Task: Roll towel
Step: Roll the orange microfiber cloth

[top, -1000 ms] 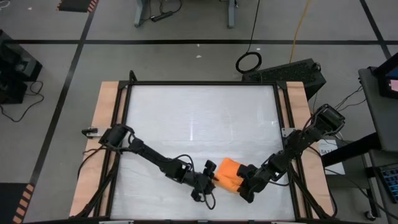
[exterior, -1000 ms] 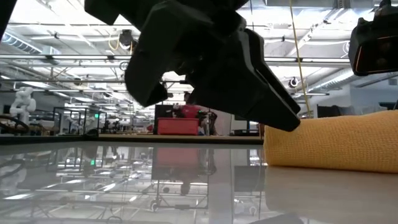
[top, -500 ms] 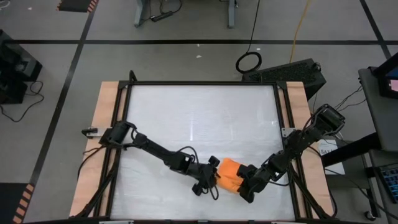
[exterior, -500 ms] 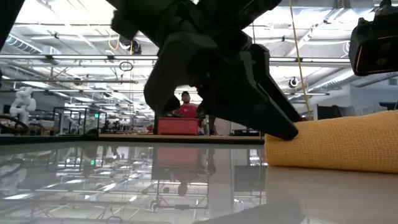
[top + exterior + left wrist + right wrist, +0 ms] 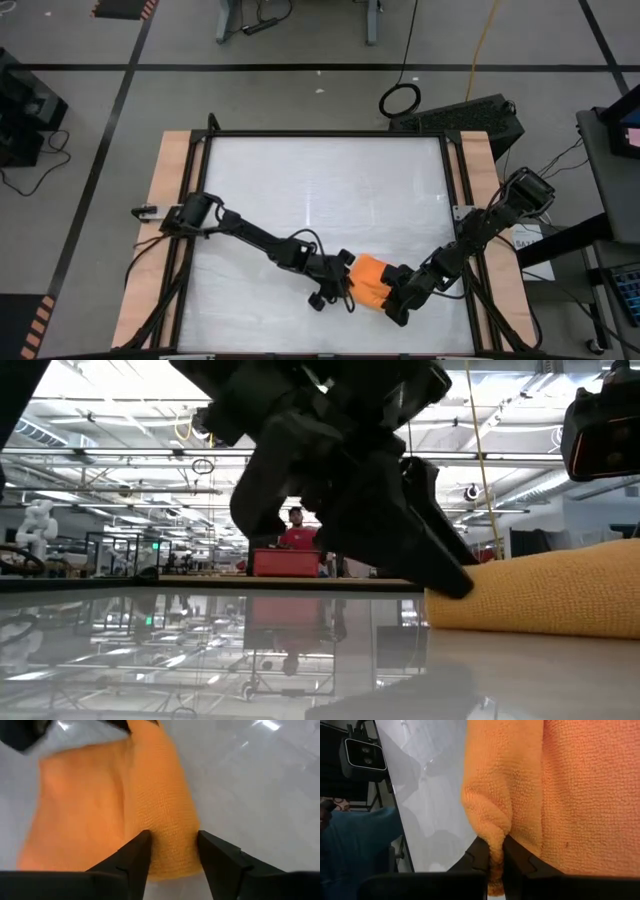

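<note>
The orange towel [image 5: 368, 280] lies as a thick, partly rolled bundle on the white table near its near edge, right of centre. My left gripper [image 5: 346, 288] is at the bundle's left end, with a finger on each side of the rolled part [image 5: 167, 815]. My right gripper [image 5: 394, 300] is at the bundle's right near corner, shut on the cloth. In the low view the left gripper's dark finger [image 5: 440, 565] meets the towel's left end [image 5: 540, 592]. My left gripper has the end of the towel's rolled part [image 5: 172, 852] between its two fingers [image 5: 137, 852], one on each long side. It comes slanting down from the table's left, along the roll. The roll rests on the table. My right gripper pinches a bunched fold at the towel's edge [image 5: 492, 837] between its shut fingers [image 5: 517, 857], slanting down from the right. The cloth is several layers thick there. The towel lies on the table, slack.
The table's black frame and wooden side rails [image 5: 172, 200] border the white top [image 5: 320, 190]. The near edge runs just below both grippers. Free room lies toward the far edge. A person in red [image 5: 297, 532] stands far back in the room.
My left arm has swung toward the far edge, and its gripper has turned and moved slightly right, closer onto the towel's left end. In the low view its fingertip has sunk against the bundle. The towel and my right gripper have stayed put.
</note>
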